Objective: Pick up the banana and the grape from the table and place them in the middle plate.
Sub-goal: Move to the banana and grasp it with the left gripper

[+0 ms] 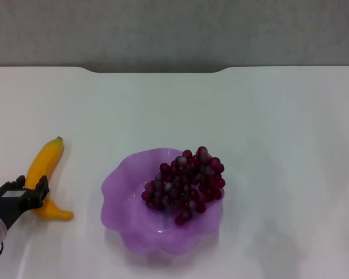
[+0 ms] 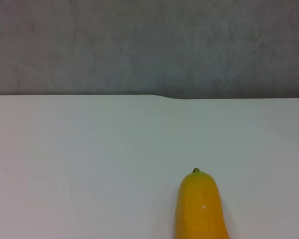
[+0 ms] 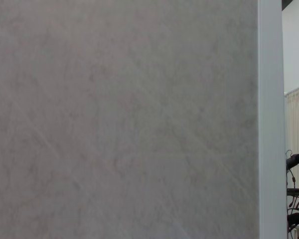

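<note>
The banana (image 1: 45, 160), yellow-orange with a green tip, lies on the white table (image 1: 279, 128) at the left. My left gripper (image 1: 28, 195) is down over the banana's near half and covers its middle. The left wrist view shows the banana's far end (image 2: 200, 209) pointing away over the table. The grape bunch (image 1: 186, 183), dark red-purple, lies inside the purple wavy-rimmed middle plate (image 1: 123, 186), toward its right side. My right gripper is out of view; its wrist camera faces a grey wall.
The table's far edge has a notch (image 1: 157, 70) with a grey wall behind it. White tabletop lies between the banana and the plate and to the plate's right.
</note>
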